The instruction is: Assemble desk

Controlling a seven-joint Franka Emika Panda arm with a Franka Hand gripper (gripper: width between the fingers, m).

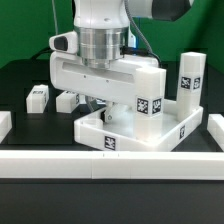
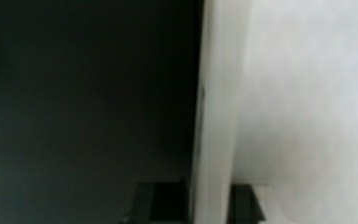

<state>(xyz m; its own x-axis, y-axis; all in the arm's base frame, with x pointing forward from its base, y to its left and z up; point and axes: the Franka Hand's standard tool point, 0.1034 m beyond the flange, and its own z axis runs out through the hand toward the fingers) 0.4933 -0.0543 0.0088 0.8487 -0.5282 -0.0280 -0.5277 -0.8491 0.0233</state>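
Note:
The desk slab (image 1: 120,135) lies flat near the front rail, tags on its front face. One white leg (image 1: 150,98) stands upright on its near right part. A second leg (image 1: 189,75) stands upright at its far right corner. Two loose legs (image 1: 38,96) (image 1: 67,101) lie at the exterior view's left. My gripper (image 1: 97,107) reaches down over the slab's left rear part, one fingertip visible inside the slab's rim, the other hidden behind it. In the wrist view the gripper (image 2: 206,205) is shut on a thin white edge (image 2: 204,110) of the slab, with a dark finger (image 2: 165,203) on each side.
A long low white rail (image 1: 110,162) runs along the front of the black table. Short white rail ends (image 1: 4,124) (image 1: 216,130) stand at both sides. A green backdrop lies behind.

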